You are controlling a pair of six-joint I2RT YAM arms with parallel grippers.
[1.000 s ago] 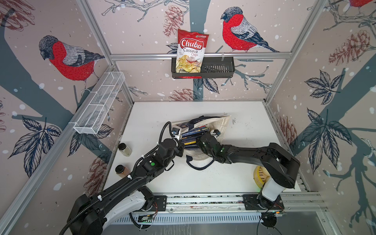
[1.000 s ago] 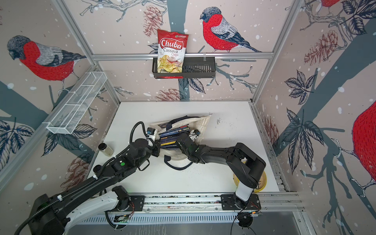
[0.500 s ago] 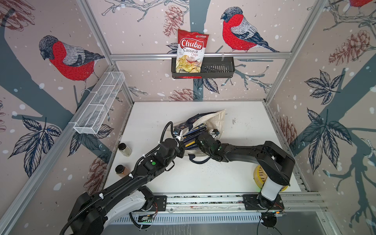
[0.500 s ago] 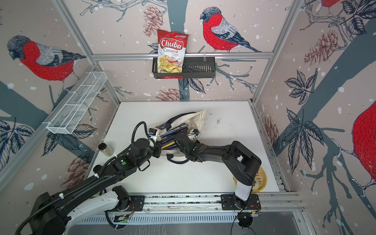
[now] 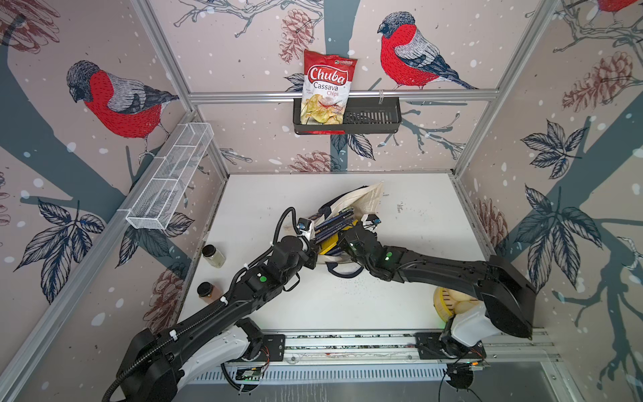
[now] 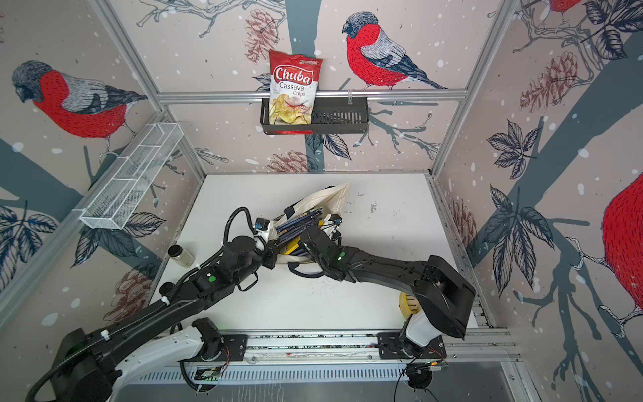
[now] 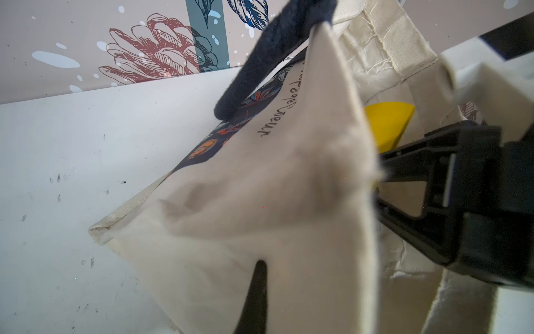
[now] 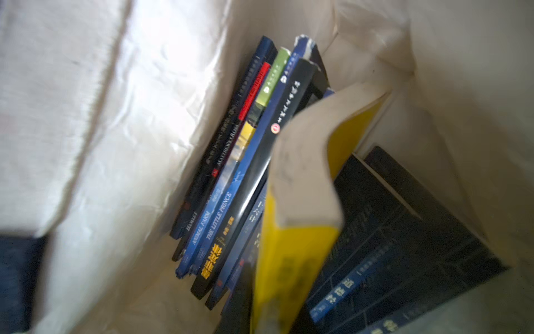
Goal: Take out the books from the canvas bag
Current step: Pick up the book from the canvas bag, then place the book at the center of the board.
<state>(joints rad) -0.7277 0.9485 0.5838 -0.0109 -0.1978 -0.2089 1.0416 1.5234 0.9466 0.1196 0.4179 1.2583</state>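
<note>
Inside canvas bag point(image 5: 369, 196), ten-odd books point(image 8: 231, 185); left tool point(image 5: 311, 256) tight on it; right tool point(image 5: 343, 239) unclear.

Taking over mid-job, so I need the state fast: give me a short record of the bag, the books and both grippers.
bag: standing on the table, mouth open upward
books: stacked inside the bag; none seen out on the table
yellow book: nearest the right gripper, pages bent
left gripper: shut on the bag's cloth edge
right gripper: at the bag's mouth by the yellow book; grip unclear
task: not yet done
</note>
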